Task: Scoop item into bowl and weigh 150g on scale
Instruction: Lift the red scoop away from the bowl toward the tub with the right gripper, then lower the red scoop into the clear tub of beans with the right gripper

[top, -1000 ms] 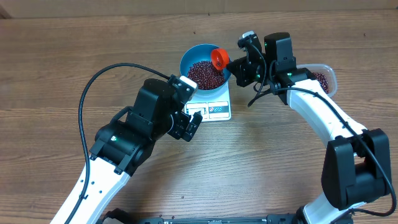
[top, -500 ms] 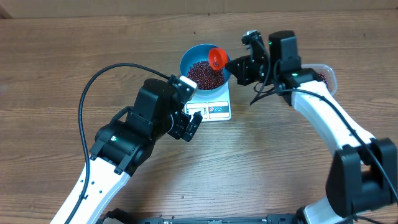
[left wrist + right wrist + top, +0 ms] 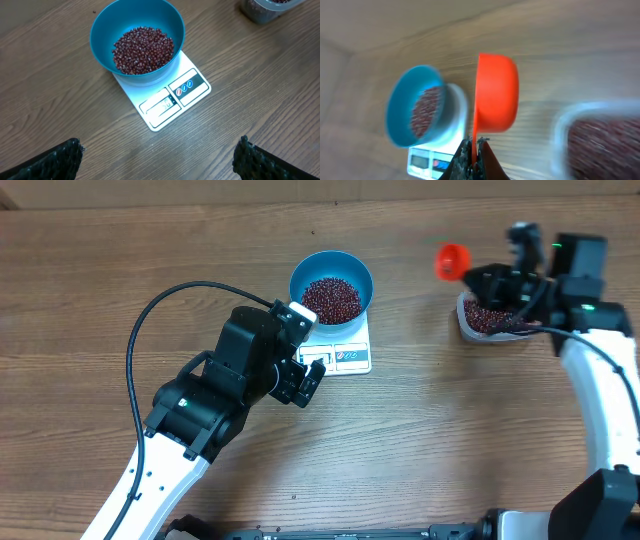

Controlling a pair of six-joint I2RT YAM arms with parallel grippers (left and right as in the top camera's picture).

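- Swinging the right gripper [image 3: 487, 278] out to the right, away from the bowl [image 3: 300, 275]; half a second back, hovering at the bowl's right rim.
- Clamping shut on the handle of the orange scoop [image 3: 452, 260], now carrying it just left of the clear tub [image 3: 466, 320], well apart from the bowl.
- Seeing the scoop side-on and blurred in the right wrist view; not able to tell whether anything is left inside.
- Reading this as a dump just finished and a return trip for another load.
- Leaving the beans [image 3: 331, 298] heaped in the bowl, with the bowl sitting on the white scale [image 3: 352, 357] mid-table; more beans waiting in the tub at far right.
- Keeping the left gripper [image 3: 159, 150] spread wide, gripping nothing, parked on the near side of the scale and facing its display.
- Failing to read the display digits at this size, so not judging how close to target.
- Expecting smaller loads near the end; overshooting likely means taking beans back out.
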